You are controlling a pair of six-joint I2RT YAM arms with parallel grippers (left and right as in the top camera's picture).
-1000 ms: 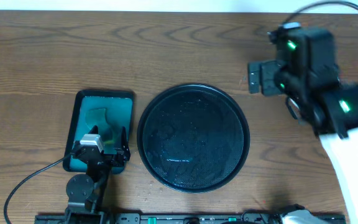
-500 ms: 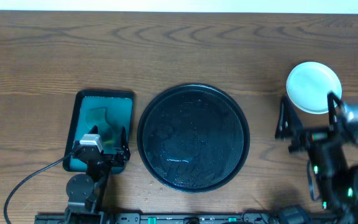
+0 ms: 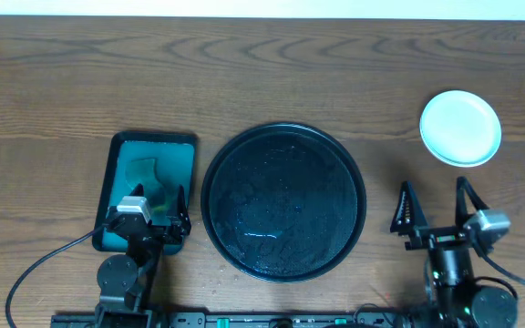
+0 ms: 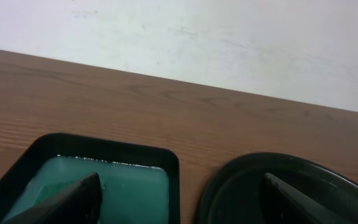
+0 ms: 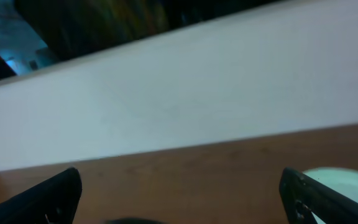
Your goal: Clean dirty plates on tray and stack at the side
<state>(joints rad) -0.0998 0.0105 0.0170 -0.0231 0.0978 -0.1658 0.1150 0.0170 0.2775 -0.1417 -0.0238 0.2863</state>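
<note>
Black tray [image 3: 283,202] central, white plate [image 3: 460,128] far right; right fingers [image 3: 406,211] spread

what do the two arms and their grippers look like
The left arm and right arm are black with round joints. The left gripper has dark fingers and a small silver-white block on its wrist; a black cable loops off to its side. The right gripper has black, pointed, triangular fingers, a grey block beside them and a thin cable trailing away.
</note>
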